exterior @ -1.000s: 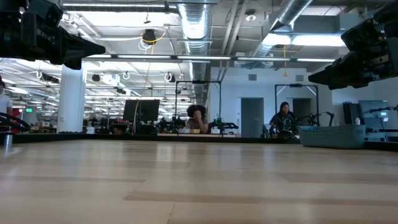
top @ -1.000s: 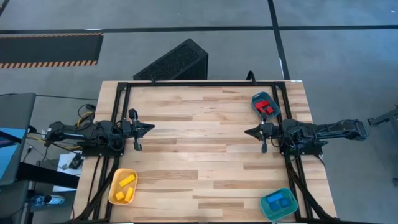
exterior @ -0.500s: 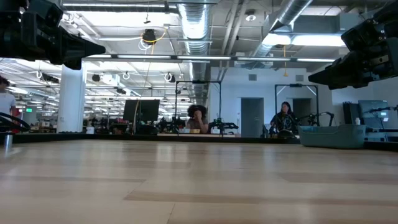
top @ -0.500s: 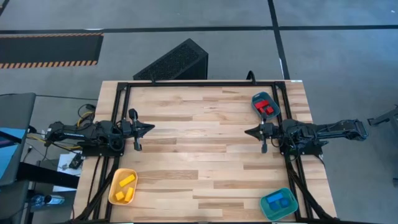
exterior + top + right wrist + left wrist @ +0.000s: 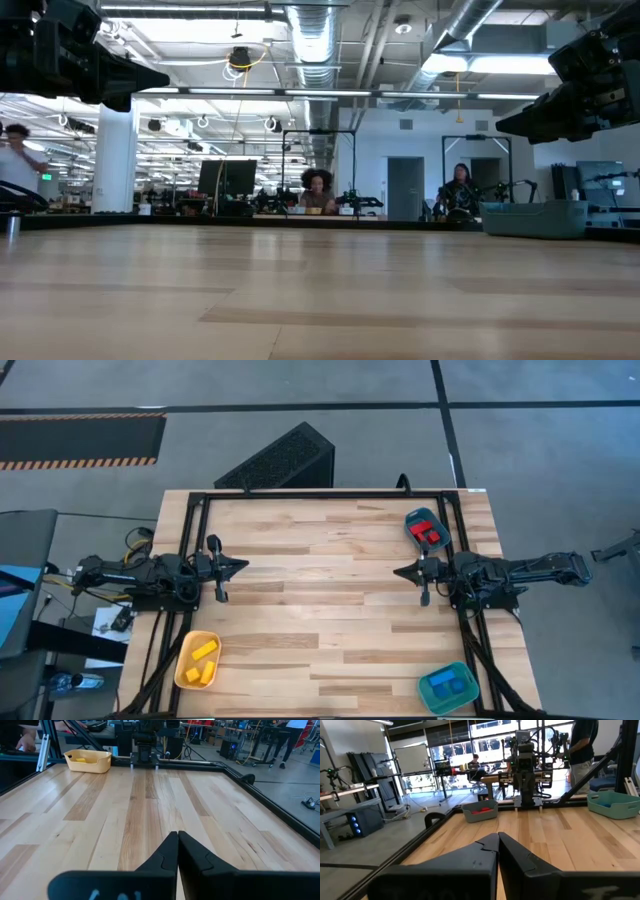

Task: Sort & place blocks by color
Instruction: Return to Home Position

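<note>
The blocks lie sorted in three trays. Yellow blocks (image 5: 201,661) rest in the yellow oval tray (image 5: 183,649) at the near left corner. Red blocks (image 5: 428,532) sit in a teal tray (image 5: 411,520) at the far right. Blue blocks (image 5: 449,685) sit in a teal tray (image 5: 428,700) at the near right. My left gripper (image 5: 243,566) hovers shut at the table's left edge, pointing right. My right gripper (image 5: 397,571) hovers shut at the right edge, pointing left. Both hold nothing.
A black metal frame (image 5: 320,493) runs along the table's edges. A dark perforated box (image 5: 280,458) stands on the floor beyond the far edge. The wooden tabletop (image 5: 320,590) lies bare between the two grippers. People stand in the room beyond the table.
</note>
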Robot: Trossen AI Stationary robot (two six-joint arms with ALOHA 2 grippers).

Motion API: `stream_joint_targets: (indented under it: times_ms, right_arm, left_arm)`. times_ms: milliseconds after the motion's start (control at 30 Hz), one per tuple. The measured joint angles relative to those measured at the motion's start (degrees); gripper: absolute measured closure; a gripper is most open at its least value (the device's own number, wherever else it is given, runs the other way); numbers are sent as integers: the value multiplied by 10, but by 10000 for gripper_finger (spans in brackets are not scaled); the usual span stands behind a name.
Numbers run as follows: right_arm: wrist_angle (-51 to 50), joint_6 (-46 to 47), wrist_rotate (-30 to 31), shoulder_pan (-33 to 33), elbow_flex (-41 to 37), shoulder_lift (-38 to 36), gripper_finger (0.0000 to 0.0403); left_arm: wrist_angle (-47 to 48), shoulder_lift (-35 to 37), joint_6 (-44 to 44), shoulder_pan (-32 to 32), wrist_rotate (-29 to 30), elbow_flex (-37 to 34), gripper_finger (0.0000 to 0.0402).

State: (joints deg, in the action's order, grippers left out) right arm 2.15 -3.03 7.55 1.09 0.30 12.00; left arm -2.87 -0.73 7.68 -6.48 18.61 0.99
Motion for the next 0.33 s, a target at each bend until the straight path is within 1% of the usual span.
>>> stream_joint_targets:
  times_ms: [333]
  right_arm:
    - [0,0,0,0,0,0,374]
  left_arm:
    - [0,0,0,0,0,0,401]
